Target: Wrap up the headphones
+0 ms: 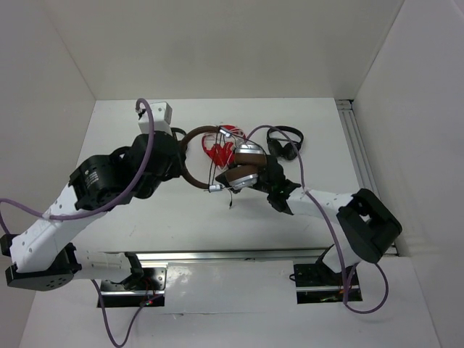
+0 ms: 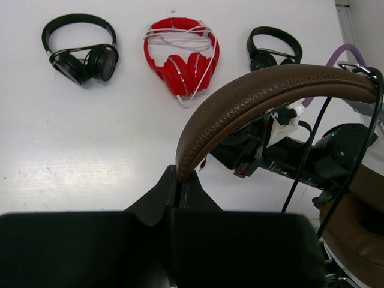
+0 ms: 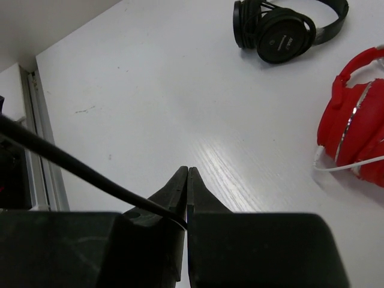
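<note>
Left wrist view has the left tool [image 2: 178, 180] clamped on the brown headband [image 2: 264, 90] of the headphones [image 1: 243, 174] over the middle of the table [image 1: 181, 228], steadying them while the right tool [image 3: 187, 180] pinches the black cable [image 3: 72, 168], apparently for winding.

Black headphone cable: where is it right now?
In the right wrist view, the black cable is pinched between the right gripper's fingers and runs off toward the left edge; the red headphones lie to the right.
</note>
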### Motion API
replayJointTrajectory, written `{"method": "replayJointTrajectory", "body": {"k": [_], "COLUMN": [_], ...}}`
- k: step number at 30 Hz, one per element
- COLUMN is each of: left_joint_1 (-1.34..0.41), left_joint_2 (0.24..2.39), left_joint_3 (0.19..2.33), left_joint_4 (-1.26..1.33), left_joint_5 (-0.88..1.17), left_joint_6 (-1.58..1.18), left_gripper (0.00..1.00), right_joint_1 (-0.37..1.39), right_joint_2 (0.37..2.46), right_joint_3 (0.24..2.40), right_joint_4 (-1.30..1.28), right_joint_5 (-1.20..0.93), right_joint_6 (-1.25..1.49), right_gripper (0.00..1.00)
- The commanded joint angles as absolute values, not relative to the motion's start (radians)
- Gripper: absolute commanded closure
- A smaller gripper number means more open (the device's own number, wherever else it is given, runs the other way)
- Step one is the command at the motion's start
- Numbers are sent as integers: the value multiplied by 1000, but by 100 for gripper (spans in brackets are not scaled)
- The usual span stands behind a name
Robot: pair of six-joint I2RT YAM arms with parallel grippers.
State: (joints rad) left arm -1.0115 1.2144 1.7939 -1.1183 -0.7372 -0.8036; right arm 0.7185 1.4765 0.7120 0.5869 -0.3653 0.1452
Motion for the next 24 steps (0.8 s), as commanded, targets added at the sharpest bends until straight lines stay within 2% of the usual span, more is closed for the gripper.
{"method": "replayJointTrajectory", "body": {"k": [1,14,24], "left_joint_1": [-1015,-1015,-1015], "left_joint_2": [1203,1193,1155], "left_joint_3": [1839,1839,1799], "left_joint_4": [-1091,-1143,-1164], "left_joint_5": [-785,-819,-819], "left_joint_6": [-925,-1017,-1038], "left_gripper": [100,100,100], "right_joint_1": [739,787,796], "right_joint_2": [1528,1741,1876], "right_joint_3": [678,638,709], "right_joint_4": [822,1052,1071], "right_joint_5": [-379,-397,-397], "right_joint_6": [227,313,333], "right_gripper": [93,90,84]}}
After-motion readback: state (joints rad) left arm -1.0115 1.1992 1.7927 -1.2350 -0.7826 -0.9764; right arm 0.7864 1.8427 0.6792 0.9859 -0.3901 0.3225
